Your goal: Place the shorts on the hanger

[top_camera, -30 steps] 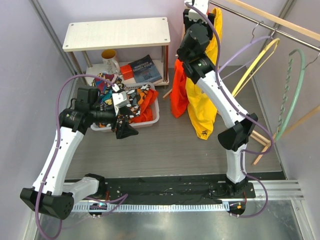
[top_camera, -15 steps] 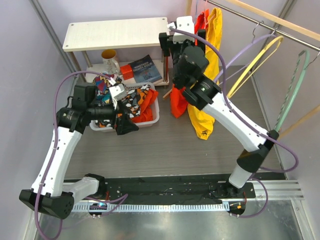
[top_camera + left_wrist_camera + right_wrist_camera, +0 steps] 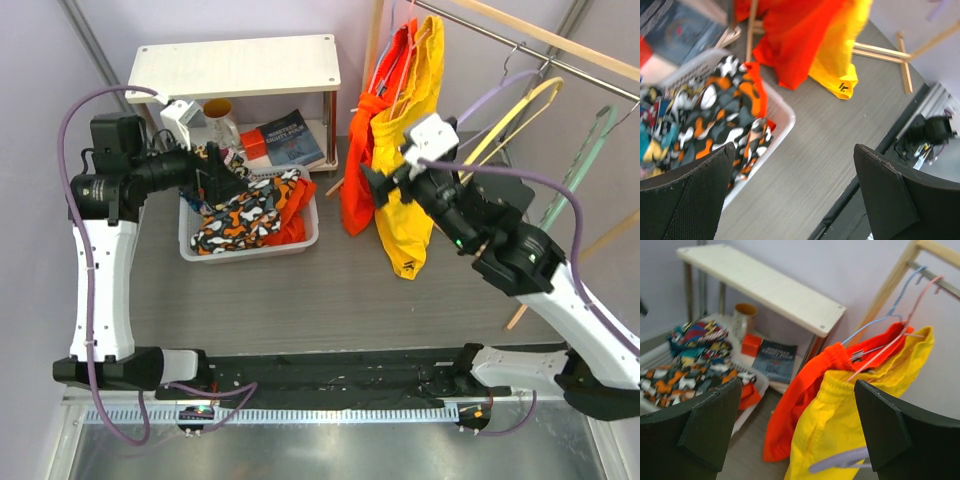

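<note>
The yellow shorts [image 3: 408, 190] hang from the metal rail on the pale pink hanger [image 3: 888, 348], whose hook sits on the rail beside a blue one. In the right wrist view the shorts [image 3: 840, 425] fill the space ahead of my right gripper [image 3: 797, 435]. That gripper [image 3: 386, 178] is open, just in front of the shorts, with nothing between its fingers. My left gripper [image 3: 222, 172] is open and empty above the white basket [image 3: 300, 240]. From the left wrist the shorts [image 3: 840, 75] show their dark logo near the hem.
An orange garment [image 3: 358, 170] hangs left of the shorts. The basket holds patterned cloth [image 3: 715, 115]. A shelf [image 3: 235, 65] with a mug [image 3: 745, 315] and book [image 3: 775, 360] stands behind. A yellow hanger [image 3: 515, 120] and a lilac hanger [image 3: 840, 462] are near the rail [image 3: 520, 40].
My right gripper has opened and drawn back from the rail, leaving the shorts hanging. The left arm has swung up and back to the left, over the basket.
</note>
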